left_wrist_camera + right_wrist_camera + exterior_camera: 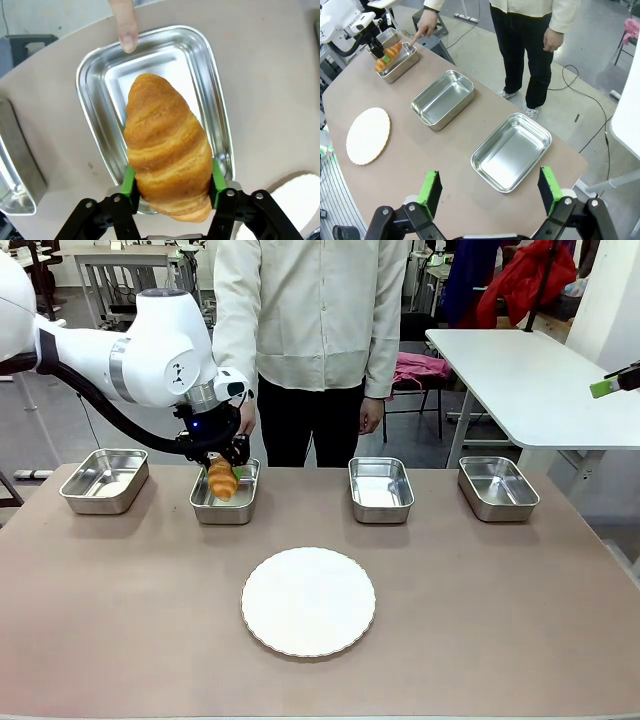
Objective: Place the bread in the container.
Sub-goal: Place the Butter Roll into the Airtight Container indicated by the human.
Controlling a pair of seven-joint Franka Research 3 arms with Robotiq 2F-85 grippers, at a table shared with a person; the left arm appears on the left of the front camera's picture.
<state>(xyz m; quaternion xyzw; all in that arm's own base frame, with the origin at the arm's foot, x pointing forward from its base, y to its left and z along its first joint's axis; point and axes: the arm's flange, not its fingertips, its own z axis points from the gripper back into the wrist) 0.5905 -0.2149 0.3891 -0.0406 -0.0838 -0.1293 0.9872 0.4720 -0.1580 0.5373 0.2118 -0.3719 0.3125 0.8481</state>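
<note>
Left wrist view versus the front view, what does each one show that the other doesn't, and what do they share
Left wrist view alone: the green pads pressed against the croissant's sides, and a fingertip touching the far rim of the tray under it.

Front view alone: all four trays in a row, including the two at the right, the whole white plate, and the person's torso.

Both: the left tool holding the croissant over the second tray from the left, a neighbouring tray, and the brown table.
</note>
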